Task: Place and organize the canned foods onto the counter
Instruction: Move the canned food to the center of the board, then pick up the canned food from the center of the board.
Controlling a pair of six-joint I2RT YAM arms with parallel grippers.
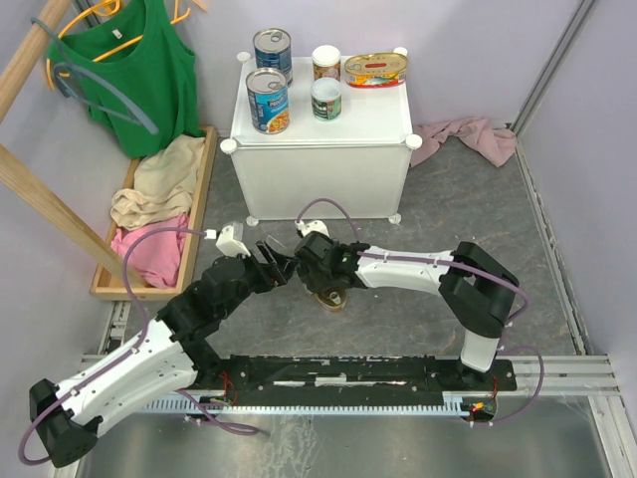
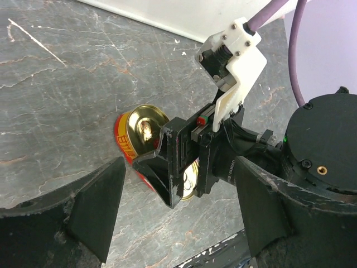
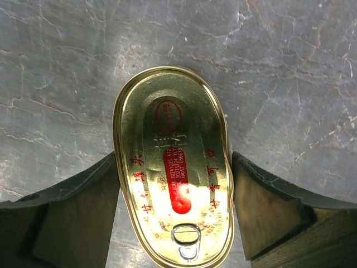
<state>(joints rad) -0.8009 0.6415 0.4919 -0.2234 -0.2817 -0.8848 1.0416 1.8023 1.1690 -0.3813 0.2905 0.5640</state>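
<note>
**Five cans up, sixth tin in the right fingers**

At your far left, the wooden tray (image 1: 202, 209) of clothes has no part in this job. Your left gripper (image 2: 179, 162) hangs well above the grey worktop (image 1: 478, 219). Its fingers (image 2: 95, 206) are spread wide with nothing between them. It faces the other arm's work, and I judge it is waiting rather than reaching.

In the centre, the white cube cabinet (image 1: 318, 164) carries five cans on its flat top:
- Two tall blue-label cans (image 1: 268, 100) stand one behind the other at the left.
- Two small white-topped cans (image 1: 326, 99) stand the same way in the middle.
- A matching oval tin (image 1: 375, 69) lies at the back right.

These rows leave the front right corner bare. I judge that corner to be the slot for the remaining piece.

That piece, the oval gold tin (image 3: 167, 128), sits lid-up on the worktop just in front of the cabinet. Your right gripper (image 3: 174, 159) points down over it. Its fingers (image 3: 72, 206) straddle the tin's narrow width and pinch it at both long edges, likely the only span they can bridge. You cannot tell yet whether the tin has left the worktop.

At the far right, a pink cloth (image 1: 468, 139) lies beside the cabinet, well apart from the tin.
</note>
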